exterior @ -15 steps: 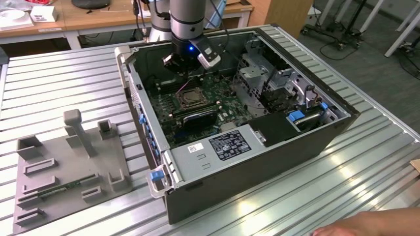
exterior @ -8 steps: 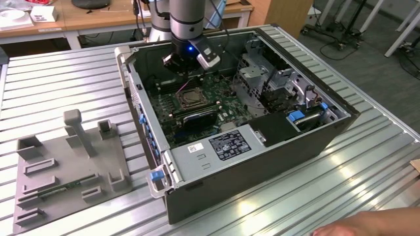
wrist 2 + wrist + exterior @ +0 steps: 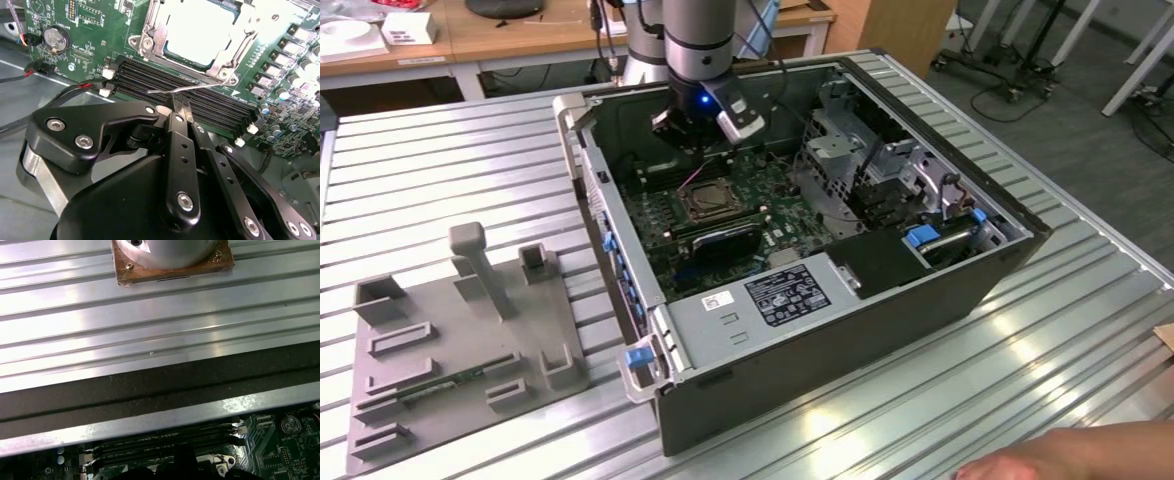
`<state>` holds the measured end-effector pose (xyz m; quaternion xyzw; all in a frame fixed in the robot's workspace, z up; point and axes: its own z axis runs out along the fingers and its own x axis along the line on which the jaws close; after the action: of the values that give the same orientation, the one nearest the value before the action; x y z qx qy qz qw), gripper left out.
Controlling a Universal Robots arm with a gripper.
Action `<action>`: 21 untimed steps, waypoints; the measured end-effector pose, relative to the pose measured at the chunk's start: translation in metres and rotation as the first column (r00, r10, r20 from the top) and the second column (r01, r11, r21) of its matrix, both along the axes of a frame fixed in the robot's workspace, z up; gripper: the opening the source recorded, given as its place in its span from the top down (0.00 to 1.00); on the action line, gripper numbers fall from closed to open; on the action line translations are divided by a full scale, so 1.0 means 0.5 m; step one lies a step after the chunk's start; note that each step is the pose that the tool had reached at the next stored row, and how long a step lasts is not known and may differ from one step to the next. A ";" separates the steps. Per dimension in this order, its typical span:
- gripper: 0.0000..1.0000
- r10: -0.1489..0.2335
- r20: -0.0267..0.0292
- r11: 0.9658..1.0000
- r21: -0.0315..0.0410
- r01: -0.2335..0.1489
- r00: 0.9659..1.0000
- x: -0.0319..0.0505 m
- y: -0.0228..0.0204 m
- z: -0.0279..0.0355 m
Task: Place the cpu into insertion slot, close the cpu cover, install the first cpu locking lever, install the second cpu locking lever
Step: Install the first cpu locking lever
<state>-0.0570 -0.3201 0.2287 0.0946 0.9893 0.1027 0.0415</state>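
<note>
The cpu (image 3: pixel 200 36) lies flat in the insertion slot (image 3: pixel 708 201) on the green motherboard (image 3: pixel 90 30). Its silvery top shows through the cut-out of the cpu cover (image 3: pixel 150 27), which is folded down over it. A thin wire locking lever (image 3: pixel 210 86) sticks out over the black memory slots (image 3: pixel 165 80), raised off the board. My gripper (image 3: pixel 179 105) hangs inside the open computer case (image 3: pixel 881 330), just beside the slot, shut with its tips right at the lever. I cannot tell whether they touch it. In the exterior view the gripper (image 3: pixel 699 135) is above the board's far side.
The case walls (image 3: pixel 607 230) and a metal drive cage (image 3: pixel 854 160) hem in the board. A grey fixture tray (image 3: pixel 454 340) holding a memory stick (image 3: pixel 447 383) lies at the exterior view's left. A person's hand (image 3: pixel 1047 460) rests at the near right edge of the ridged table (image 3: pixel 160 330).
</note>
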 end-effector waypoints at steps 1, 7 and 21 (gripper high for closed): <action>0.90 -0.006 0.000 1.000 0.000 0.006 1.000 0.000 -0.0003 0.000; 0.90 -0.047 -0.001 0.999 0.000 0.047 0.999 -0.002 -0.0009 -0.001; 0.90 -0.090 -0.003 0.996 0.001 0.090 0.996 -0.017 -0.0009 -0.002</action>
<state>-0.0652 -0.3206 0.2276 0.1392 0.9841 0.1011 0.0448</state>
